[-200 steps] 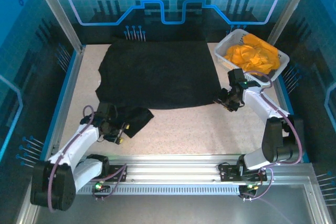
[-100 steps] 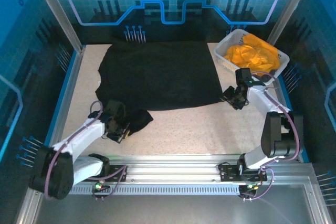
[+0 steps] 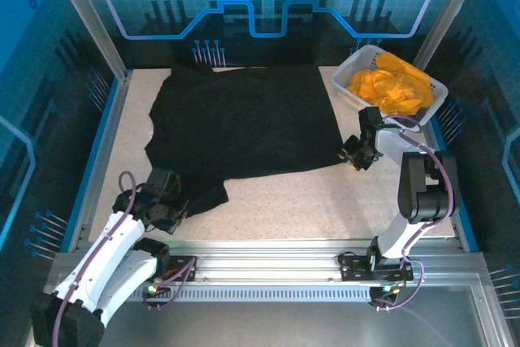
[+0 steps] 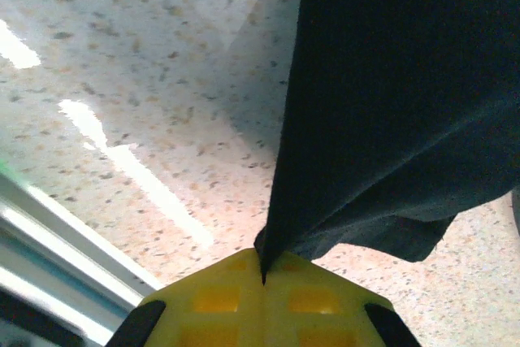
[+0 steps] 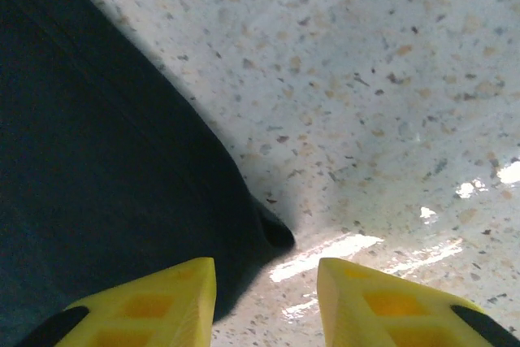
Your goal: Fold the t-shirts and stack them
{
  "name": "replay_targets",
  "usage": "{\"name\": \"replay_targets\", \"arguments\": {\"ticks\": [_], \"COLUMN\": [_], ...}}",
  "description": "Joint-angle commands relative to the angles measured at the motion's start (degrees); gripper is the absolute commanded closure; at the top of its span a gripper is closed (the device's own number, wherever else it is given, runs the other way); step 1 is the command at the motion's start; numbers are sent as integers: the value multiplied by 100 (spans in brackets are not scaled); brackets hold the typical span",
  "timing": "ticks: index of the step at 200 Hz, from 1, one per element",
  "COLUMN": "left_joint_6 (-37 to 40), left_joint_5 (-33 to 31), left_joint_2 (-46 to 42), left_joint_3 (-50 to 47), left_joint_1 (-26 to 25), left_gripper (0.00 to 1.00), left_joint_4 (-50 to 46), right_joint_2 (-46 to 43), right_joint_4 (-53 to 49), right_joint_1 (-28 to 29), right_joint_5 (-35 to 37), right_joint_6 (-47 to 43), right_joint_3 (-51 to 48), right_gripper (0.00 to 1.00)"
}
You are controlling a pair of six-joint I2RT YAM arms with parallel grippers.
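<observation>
The shirt [image 3: 244, 123] lies spread on the bench [image 3: 309, 201], across the centre and upper left of the top view. Its lower-left corner reaches down to the left gripper [image 3: 171, 213] at lower left. The basket [image 3: 348, 97] sits on the bench at upper right, just beside the shirt's right edge, with the other shirts [image 3: 390, 87] heaped in it. Below the basket, the right gripper [image 3: 355, 154] is at the shirt's lower-right corner, with bare bench to its right and below.
</observation>
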Motion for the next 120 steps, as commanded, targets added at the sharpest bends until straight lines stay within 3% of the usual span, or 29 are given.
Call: {"name": "replay_targets", "arguments": {"ticks": [1, 36, 73, 120], "left_joint_6": [-20, -48, -73, -51], "left_joint_5": [-218, -75, -41, -15], "left_joint_2": [-139, -150, -150, -151], "left_joint_3": [237, 342, 475, 485], "left_joint_1": [-6, -6, -6, -6], "left_gripper": [100, 100, 100, 100], "left_joint_4": [-661, -612, -662, -670], "right_joint_2": [-79, -134, -634, -191], "right_joint_4": [28, -304, -159, -8], "right_joint_1": [-38, -7, 81, 170], "right_joint_5": [-103, -28, -41, -87], "right_joint_6": [93, 207, 425, 482], "right_joint_3": [74, -52, -505, -340], "right_gripper": [61, 65, 62, 66]}}
